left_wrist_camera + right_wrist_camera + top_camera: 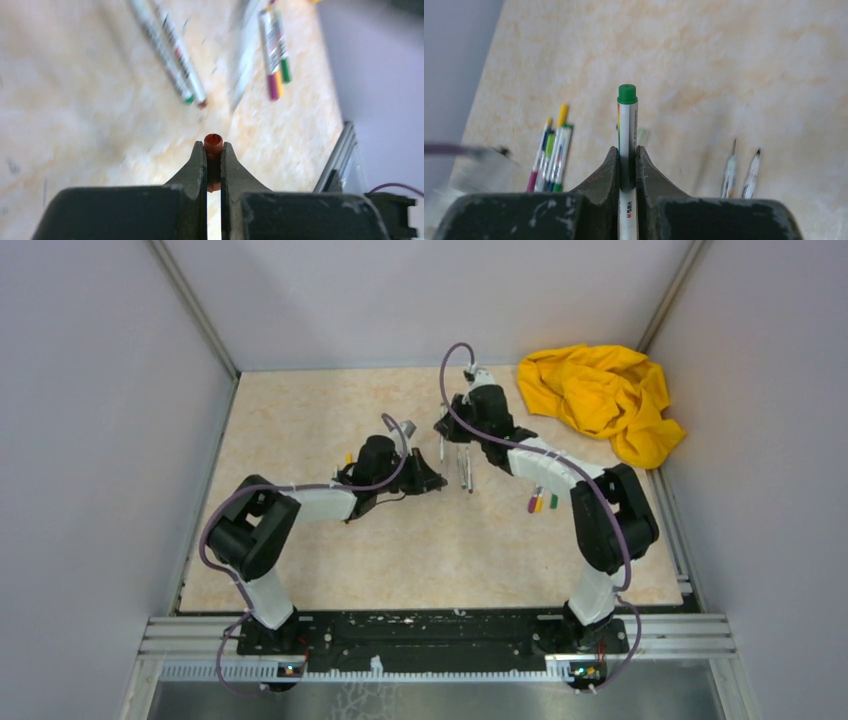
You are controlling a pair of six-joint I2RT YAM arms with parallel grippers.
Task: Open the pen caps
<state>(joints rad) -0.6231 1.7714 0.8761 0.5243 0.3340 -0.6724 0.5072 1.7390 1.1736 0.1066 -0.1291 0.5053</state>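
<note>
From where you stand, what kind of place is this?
Probably an enclosed robot test cell, not a home or office: plain grey wall panels in metal framing, one beige tabletop, and a slotted aluminium rail along its near edge.

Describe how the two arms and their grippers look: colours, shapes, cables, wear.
The left arm and right arm both have white tubular links joined by bulky black joint housings. A thin purple cable loops along the left arm, and another purple cable along the right. The left gripper and right gripper have matte black wedge-shaped fingers, with pale scuffs on their blocky bodies.
</note>
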